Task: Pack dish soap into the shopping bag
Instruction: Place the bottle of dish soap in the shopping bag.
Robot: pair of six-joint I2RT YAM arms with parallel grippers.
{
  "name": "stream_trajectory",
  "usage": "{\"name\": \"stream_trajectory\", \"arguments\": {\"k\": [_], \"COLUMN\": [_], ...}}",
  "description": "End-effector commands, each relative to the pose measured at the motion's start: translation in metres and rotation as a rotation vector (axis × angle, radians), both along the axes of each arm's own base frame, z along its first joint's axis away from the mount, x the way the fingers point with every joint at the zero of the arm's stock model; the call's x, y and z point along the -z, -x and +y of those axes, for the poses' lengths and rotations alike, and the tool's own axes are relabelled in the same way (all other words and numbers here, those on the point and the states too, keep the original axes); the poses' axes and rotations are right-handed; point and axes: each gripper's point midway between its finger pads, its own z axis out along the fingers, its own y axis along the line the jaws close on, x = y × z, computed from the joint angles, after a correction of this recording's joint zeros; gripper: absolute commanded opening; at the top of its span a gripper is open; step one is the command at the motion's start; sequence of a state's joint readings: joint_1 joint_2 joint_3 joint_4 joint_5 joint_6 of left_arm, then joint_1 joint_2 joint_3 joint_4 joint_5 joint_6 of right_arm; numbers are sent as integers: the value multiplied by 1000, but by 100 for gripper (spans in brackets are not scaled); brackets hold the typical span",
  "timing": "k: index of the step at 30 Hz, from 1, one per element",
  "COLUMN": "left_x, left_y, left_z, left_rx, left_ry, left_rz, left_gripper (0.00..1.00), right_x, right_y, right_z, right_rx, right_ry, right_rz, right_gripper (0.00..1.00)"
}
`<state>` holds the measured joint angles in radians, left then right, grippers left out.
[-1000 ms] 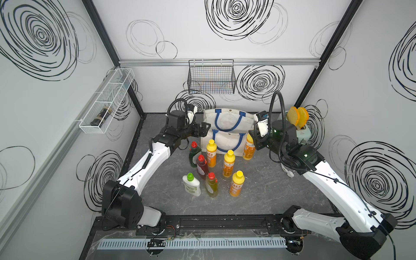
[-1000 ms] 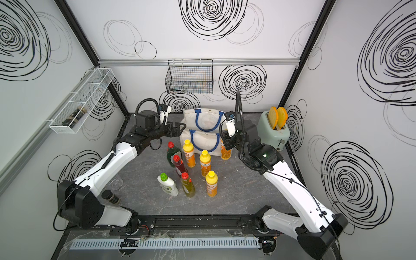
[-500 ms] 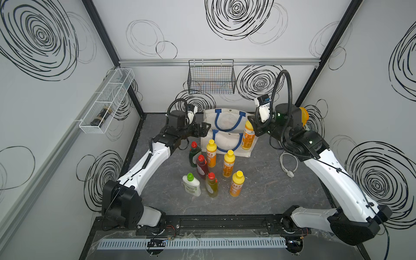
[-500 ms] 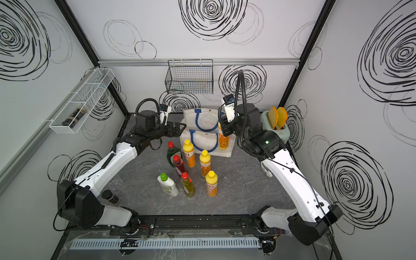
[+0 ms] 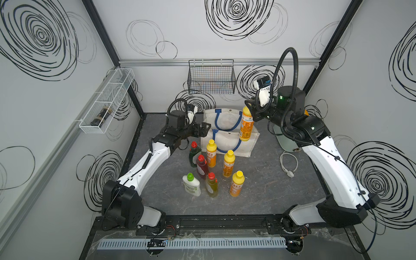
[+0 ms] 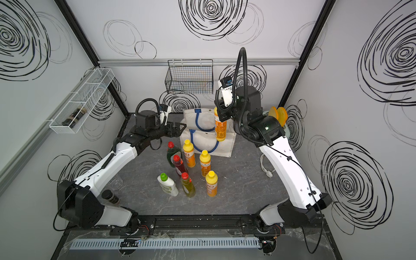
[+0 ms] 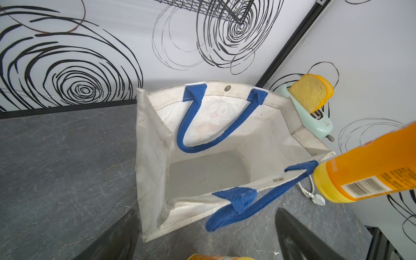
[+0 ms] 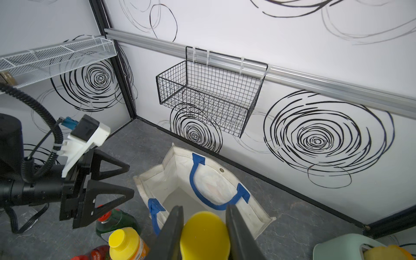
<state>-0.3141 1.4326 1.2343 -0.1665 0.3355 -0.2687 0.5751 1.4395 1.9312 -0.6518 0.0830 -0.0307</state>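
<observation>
Top views: shopping bag [image 5: 247,146] stands open at the rear of the counter [image 5: 258,180]. The right jaws grip an orange dish soap bottle [image 5: 246,126] by its cap end, upright, raised at the bag's right end. The left jaws are spread wide with nothing in them, just beside the bag's left end. Seven standing bottles [image 5: 229,167] are grouped in front of the bag. White wall rack [image 5: 105,105] holds a dark jar [image 5: 100,116].
Left wrist: bag's grey bottom panel [image 7: 202,175] shows, and the held bottle's base [image 7: 333,184] is near its rim.
Right wrist: jaws clamp the yellow cap [image 8: 204,234].
</observation>
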Motion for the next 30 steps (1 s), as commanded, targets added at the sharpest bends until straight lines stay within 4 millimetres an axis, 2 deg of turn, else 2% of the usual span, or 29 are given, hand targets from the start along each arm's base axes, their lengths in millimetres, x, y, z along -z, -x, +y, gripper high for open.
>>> {"name": "stream_trajectory", "arguments": {"k": [1, 8, 13, 20, 30], "left_x": [-6, -6, -6, -1, -4], "left_y": [-4, -3, -3, -3, -1], "left_z": [-4, -5, -6, -10, -12], "left_rx": [11, 15, 18, 23, 31], "left_ry": [-3, -1, 1, -9, -11], "left_rz": [-34, -34, -35, -26, -35], "left_gripper": [96, 96, 96, 96, 96], "right_x": [-59, -77, -79, -65, -35], "right_y": [5, -15, -37, -73, -98], "right_z": [-5, -3, -10, -22, -26], "right_rx": [-14, -27, -11, 13, 17], "right_ry": [-80, -99, -100, -113, -132], "right_rz": [-159, -195, -217, -209, -176], "right_gripper": [0, 0, 0, 0, 0]}}
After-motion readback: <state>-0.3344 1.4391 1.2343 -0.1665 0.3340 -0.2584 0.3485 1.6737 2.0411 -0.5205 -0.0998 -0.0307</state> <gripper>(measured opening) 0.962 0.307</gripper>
